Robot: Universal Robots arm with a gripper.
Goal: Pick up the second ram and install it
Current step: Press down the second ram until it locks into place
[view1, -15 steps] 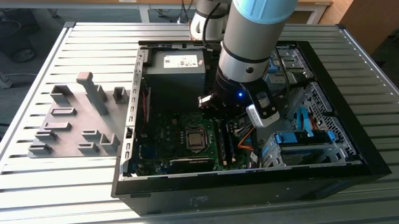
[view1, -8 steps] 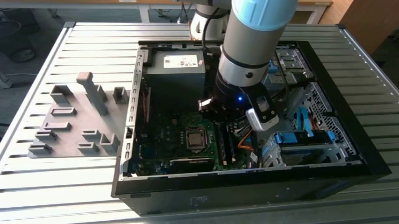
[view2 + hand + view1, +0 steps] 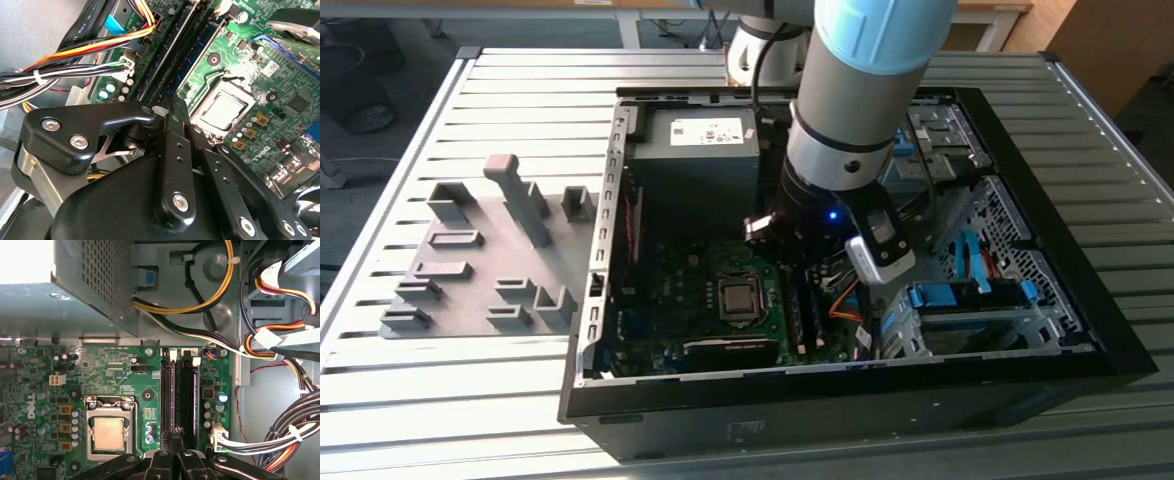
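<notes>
Arm reaches down into the open black desktop computer case (image 3: 1067,340) lying on the ribbed metal table (image 3: 520,90). Gripper (image 3: 175,437) sits low over the memory slots (image 3: 187,390) of the green motherboard (image 3: 115,375), beside the silver processor socket (image 3: 109,434). Black fingers (image 3: 176,125) pressed close together, tips just above the slot rows; they pinch nothing. Second ram: thin dark stick (image 3: 167,390) standing upright in one slot, directly ahead of the fingertips. Grey plastic holder blocks (image 3: 480,250) stand on the table at the exterior view's left.
</notes>
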